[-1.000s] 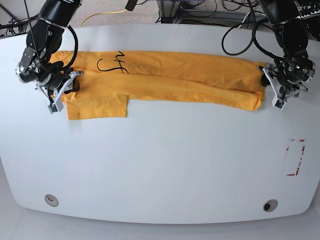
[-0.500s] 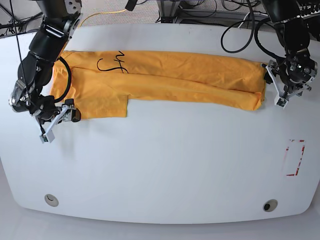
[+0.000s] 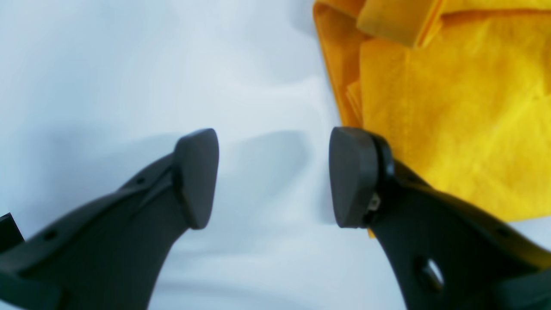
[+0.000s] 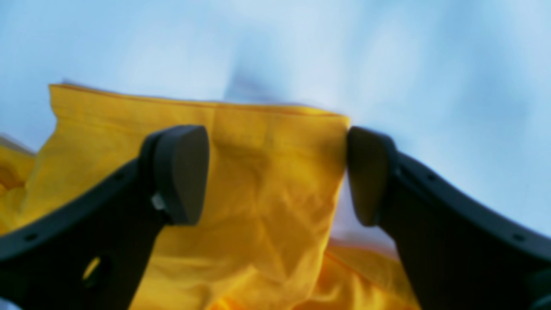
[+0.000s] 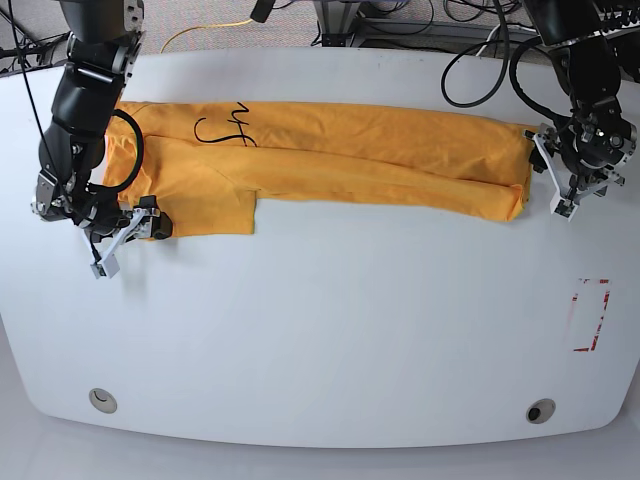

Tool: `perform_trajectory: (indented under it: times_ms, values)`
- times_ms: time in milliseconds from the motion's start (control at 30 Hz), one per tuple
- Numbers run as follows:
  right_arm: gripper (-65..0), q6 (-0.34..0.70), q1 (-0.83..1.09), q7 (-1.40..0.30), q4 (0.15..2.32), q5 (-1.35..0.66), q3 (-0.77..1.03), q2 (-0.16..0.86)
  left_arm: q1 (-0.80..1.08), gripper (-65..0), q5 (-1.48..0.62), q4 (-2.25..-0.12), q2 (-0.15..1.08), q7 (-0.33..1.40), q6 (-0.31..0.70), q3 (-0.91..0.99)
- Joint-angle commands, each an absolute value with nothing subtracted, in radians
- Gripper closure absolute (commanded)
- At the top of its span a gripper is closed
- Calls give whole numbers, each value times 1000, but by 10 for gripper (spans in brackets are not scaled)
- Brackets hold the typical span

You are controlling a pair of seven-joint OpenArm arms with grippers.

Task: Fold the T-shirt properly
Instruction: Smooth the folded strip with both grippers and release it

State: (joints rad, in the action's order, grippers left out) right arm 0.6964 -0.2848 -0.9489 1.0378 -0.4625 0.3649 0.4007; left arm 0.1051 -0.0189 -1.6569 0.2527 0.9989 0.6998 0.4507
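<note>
T-shirt blurred and cropped in both wrist views; its black lettering too small to read.

I see a white counter with rounded corners, two round holes near its front edge, red marks at right, and cables on grey floor behind.

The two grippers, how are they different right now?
The right gripper has shirt cloth showing between its jaws, while the left gripper has only bare white table between its jaws. The right gripper sits at the sleeve end of the T-shirt; the left gripper sits just off the opposite end, beside the fold. Both have dark jaws, spread open, gripping nothing.
</note>
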Motion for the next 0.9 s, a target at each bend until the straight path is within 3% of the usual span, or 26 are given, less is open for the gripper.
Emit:
perform_trajectory:
  times_ms: [0, 100, 233, 300, 433, 867]
  values:
    - [-465, 698, -285, -960, 1052, -466, 366, 390, 96, -378, -21, -1676, 265, 987, 698, 453]
    - [-360, 698, -278, -969, 1052, -466, 371, 375, 96, -378, -21, -1676, 265, 987, 698, 453]
    - [-76, 698, -278, -969, 1053, -466, 372, 374, 96, -378, -18, -1676, 265, 987, 698, 453]
    - [0, 698, -278, -969, 1059, -467, 372, 374, 96, -378, -18, -1673, 265, 987, 698, 453]
    - [0, 698, -268, -1000, 1170, -478, 375, 374, 96, -378, -16, -1672, 263, 987, 698, 450]
    - [0, 698, -74, -1396, 1667, -727, 648, 340, 110, -378, -16, -1669, 263, 987, 698, 450]
